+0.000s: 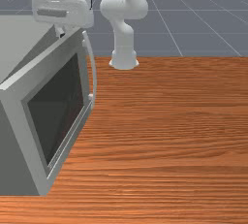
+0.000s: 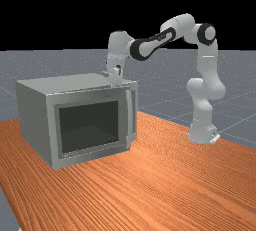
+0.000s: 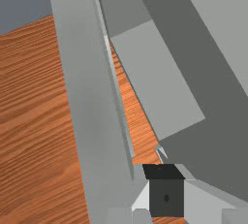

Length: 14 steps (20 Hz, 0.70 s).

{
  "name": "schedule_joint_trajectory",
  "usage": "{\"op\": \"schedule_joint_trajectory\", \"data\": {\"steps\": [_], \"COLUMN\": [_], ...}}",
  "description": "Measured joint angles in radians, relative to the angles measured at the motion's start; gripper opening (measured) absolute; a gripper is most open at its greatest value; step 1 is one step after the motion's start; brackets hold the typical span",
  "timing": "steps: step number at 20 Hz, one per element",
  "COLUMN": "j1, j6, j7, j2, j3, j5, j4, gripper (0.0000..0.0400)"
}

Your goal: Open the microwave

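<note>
One microwave door (image 1: pixel 57 111) stands partly open.

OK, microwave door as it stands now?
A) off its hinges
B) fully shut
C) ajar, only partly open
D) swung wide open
C: in the wrist view the table shows through a narrow, tapering gap between the door and the microwave's body.

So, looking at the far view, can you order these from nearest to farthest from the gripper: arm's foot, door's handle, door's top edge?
1. Door's top edge: right at the gripper.
2. Handle: lower, slightly toward the far view's right.
3. Arm's foot: far right.
</note>
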<state>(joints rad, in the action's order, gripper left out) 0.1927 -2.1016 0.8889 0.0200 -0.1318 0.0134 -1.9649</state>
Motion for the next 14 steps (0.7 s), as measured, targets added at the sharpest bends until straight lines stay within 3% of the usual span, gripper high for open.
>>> {"op": "schedule_joint_trajectory", "data": {"steps": [7,11,14], "j1": [0.002,-0.035,-0.078], "j6": [-0.006,0.032,0.074], "j7": [0.091,0.127,0.140], "j2": [0.043,0.189,0.324], "j3": [0.208,0.294,0.328], "j5": [0.000,-0.020,-0.045], "j4": [0.045,0.219,0.401], "gripper": [0.0000,0.0000,0.0000]}}
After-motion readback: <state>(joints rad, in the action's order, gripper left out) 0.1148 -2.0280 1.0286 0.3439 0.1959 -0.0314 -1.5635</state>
